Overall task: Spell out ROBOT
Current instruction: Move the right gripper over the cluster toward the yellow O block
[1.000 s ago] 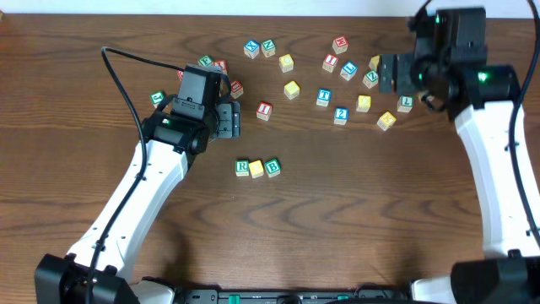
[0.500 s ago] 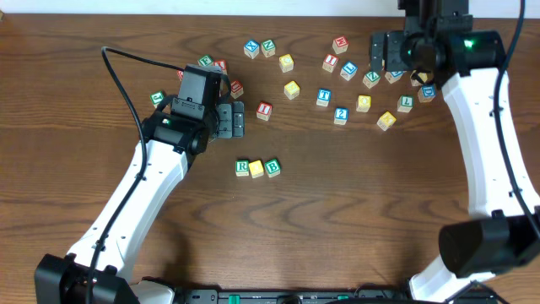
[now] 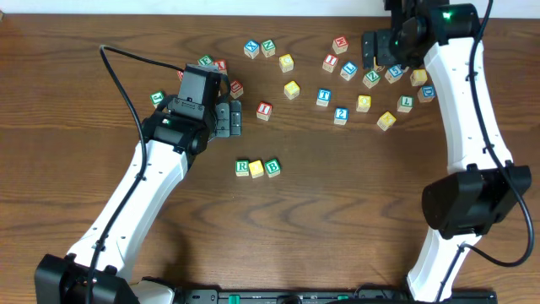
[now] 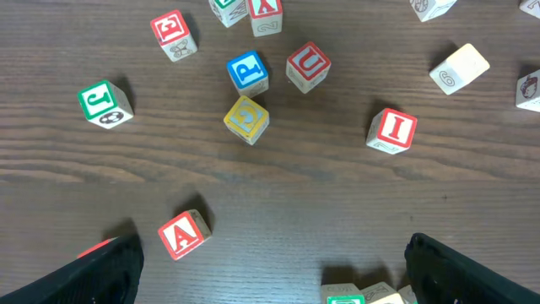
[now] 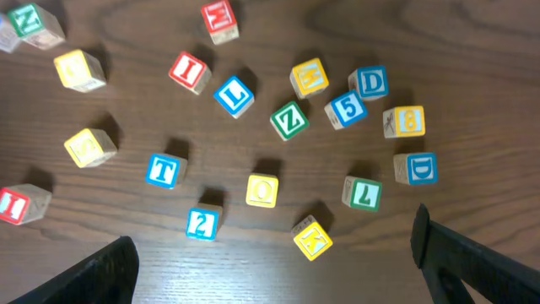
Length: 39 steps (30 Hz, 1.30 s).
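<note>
At the left of the table (image 3: 337,219), just beside the red I cube (image 3: 264,109): left gripper (image 3: 228,118), jaws spread wide, gripping nothing. Below it and slightly right, lined up touching in a row: green R cube (image 3: 243,167), yellow-topped cube (image 3: 256,169), green B cube (image 3: 272,166). Further right, loose in the scatter and well apart from that row: blue T cube (image 3: 323,97), then yellow O cube (image 3: 364,103). At the far right, over that scatter: right gripper (image 5: 272,236), jaws likewise at full spread and empty.

Probably light, hard and stiff, being small wooden cubes. Smooth faces, so liable to slip or twist under an off-centre pinch. Best pinched squarely across two opposite flat sides, low enough to seat well, with the lettered top kept up. Worth minding the close neighbours around the yellow O cube when coming down.
</note>
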### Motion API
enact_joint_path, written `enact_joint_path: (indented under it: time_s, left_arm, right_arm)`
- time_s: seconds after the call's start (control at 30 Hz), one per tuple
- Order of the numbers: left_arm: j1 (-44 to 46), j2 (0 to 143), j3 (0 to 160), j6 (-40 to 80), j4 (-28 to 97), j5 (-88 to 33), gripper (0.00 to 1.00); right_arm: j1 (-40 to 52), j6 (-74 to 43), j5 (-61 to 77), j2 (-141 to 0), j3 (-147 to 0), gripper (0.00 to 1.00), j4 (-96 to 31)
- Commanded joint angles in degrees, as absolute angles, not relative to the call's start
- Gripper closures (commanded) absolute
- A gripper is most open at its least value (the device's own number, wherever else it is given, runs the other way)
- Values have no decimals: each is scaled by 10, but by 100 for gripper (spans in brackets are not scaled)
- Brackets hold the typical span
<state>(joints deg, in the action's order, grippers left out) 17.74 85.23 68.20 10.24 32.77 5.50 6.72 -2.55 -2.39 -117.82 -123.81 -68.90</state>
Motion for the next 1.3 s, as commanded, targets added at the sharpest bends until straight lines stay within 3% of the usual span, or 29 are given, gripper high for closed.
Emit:
enact_joint_path:
  time_s: [0.0,0.9,1.27]
  left_arm:
    - [176,872,677,76,327,67,2]
    - [170,942,678,71,316,63,2]
    - [110,942,678,45,323,-89,2]
  right_arm:
    - [76,-20,-29,-1179,-1255,1,-694]
    - [81,-12,18,-1183,-1240,1,-682]
    - [92,-38,-31,-1183,-1182,1,-632]
